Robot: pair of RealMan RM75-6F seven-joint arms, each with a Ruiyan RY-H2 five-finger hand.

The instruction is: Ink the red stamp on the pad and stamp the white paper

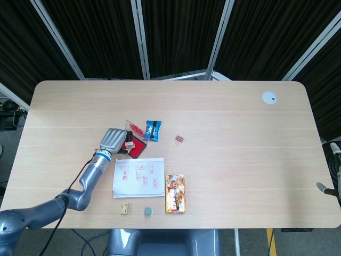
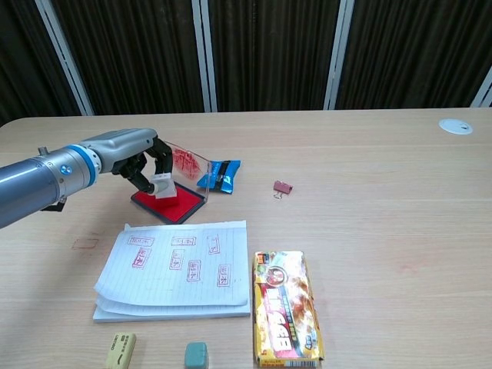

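The left hand (image 2: 138, 157) holds the stamp (image 2: 162, 185) with its fingers curled and clamped around the small pale body, directly over the red ink pad (image 2: 169, 203). Whether the stamp face touches the pad cannot be told from either view. The pad's clear lid (image 2: 187, 164) stands tilted open behind it, on the side away from the robot, which leaves the near side free for the hand's approach. The judged step is inking, with the press on paper yet to follow.

The white paper (image 2: 177, 268) — a lined pad already bearing several red impressions — lies just on the near side of the ink pad, so the transfer is short. Unmarked room remains along its lower part. A snack box (image 2: 285, 306) lies just beside its right edge, and a blue packet (image 2: 219, 174) sits near the lid — both clear of the direct path. The right hand is only partly in view, at the far right edge of the head view.
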